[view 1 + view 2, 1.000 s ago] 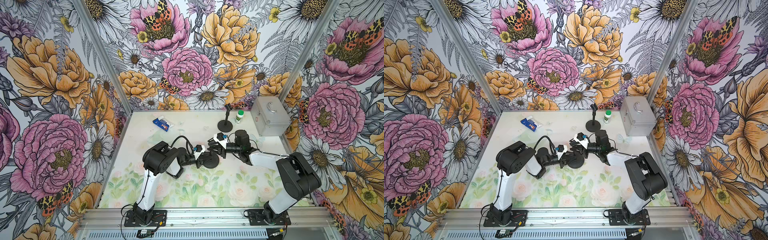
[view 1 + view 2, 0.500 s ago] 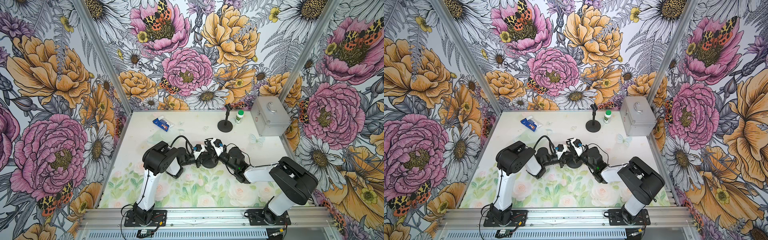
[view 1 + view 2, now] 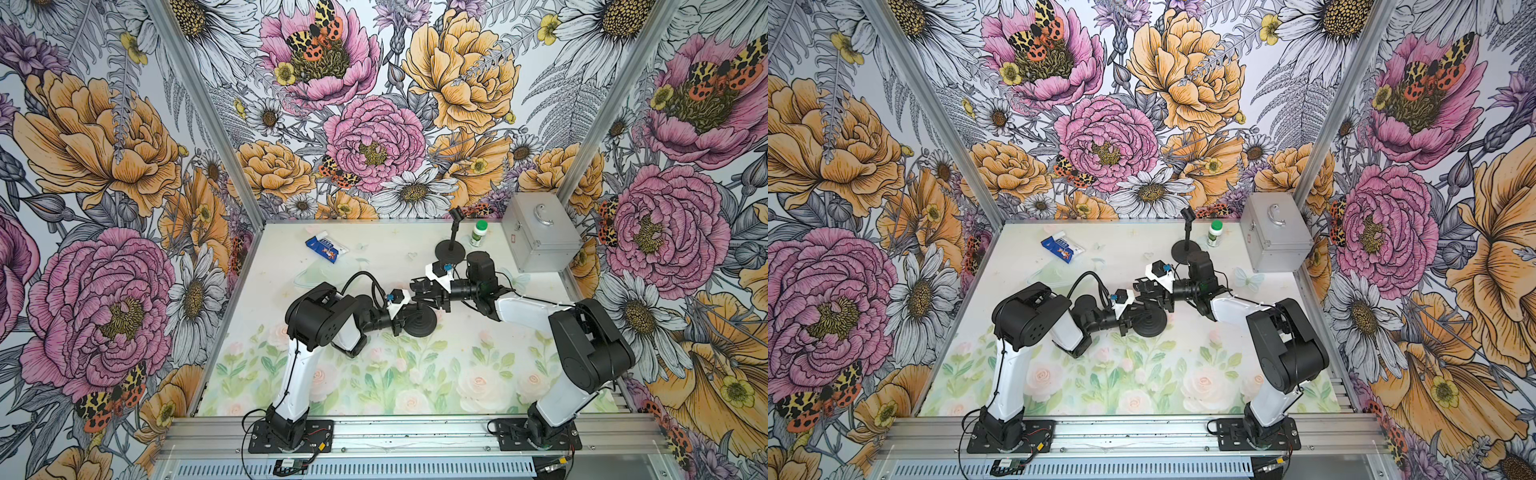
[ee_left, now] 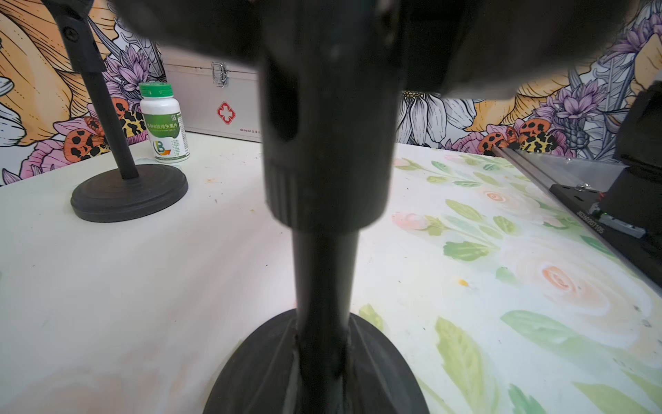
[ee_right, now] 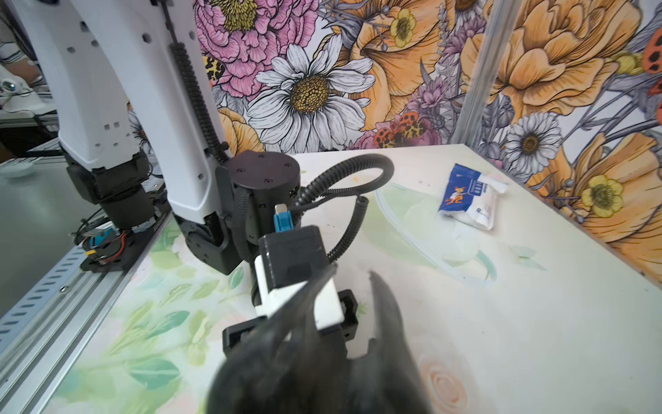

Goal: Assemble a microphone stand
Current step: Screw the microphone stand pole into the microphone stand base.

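Observation:
A black microphone stand stands mid-table: its round base rests on the mat and its upright pole carries a thick black collar. My left gripper is shut on the pole low down, just above the base. My right gripper hovers over the stand's top. In the right wrist view the right gripper is open, with its fingers apart and bare table showing between them. The stand's top is hidden under the blurred jaws.
A second, complete stand stands at the back, next to a green-capped white bottle and a silver case. A blue and white packet lies at the back left. The metal rail runs along the front.
The right arm swung toward the front, then came back over the stand, and its jaws have parted. The left gripper closed tighter on the pole.

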Tool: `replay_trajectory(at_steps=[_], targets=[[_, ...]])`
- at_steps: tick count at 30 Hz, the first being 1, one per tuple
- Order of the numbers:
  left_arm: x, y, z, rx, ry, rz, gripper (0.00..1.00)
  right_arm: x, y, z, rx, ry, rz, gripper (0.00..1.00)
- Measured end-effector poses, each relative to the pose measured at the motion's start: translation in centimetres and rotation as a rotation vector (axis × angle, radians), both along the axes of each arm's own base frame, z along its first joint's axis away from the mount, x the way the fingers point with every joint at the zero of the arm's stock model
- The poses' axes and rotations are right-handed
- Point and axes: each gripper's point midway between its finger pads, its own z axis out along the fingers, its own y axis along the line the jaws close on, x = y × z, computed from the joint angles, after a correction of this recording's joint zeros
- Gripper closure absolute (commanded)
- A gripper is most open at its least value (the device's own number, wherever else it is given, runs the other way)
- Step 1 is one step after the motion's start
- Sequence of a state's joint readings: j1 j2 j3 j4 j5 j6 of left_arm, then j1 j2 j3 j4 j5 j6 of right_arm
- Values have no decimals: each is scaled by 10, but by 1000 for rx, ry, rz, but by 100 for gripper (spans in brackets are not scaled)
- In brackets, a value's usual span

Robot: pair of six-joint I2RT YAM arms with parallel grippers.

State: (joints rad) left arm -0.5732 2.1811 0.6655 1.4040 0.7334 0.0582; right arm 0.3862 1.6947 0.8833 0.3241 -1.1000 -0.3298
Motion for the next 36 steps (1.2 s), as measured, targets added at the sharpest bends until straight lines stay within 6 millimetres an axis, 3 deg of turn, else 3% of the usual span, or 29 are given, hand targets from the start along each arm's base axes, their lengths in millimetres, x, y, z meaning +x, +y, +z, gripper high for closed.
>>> replay_trajectory(at_steps=[4,7,9,10,16,23,27,30,31,32,36], targets=[[0,0,0,1,-4,0,82,-1,-3,-5,-28,12,23,68],[-1,0,0,1,-7,-7,82,1,-3,-5,-46,1,32,82],[-1,0,0,1,-4,-7,81,1,-3,-4,-48,-17,43,98],[-1,0,0,1,-3,-7,80,1,-3,-5,-51,-17,45,100],[-1,0,0,0,2,-7,76,4,0,-9,-57,-33,-41,100],[-2,0,-1,1,3,-7,75,14,-4,-9,40,-82,-542,100],[-2,0,-1,1,3,-7,77,15,-4,-8,82,-89,-720,100],[-2,0,-1,0,7,-6,80,15,-3,-7,91,-93,-747,96],[-2,0,-1,-1,10,-7,81,14,-3,-8,88,-98,-742,83],[-2,0,-1,-1,10,-7,82,13,-2,-8,84,-108,-728,76],[-3,-1,-1,3,-2,-8,84,9,-1,-7,54,-123,-525,71]])
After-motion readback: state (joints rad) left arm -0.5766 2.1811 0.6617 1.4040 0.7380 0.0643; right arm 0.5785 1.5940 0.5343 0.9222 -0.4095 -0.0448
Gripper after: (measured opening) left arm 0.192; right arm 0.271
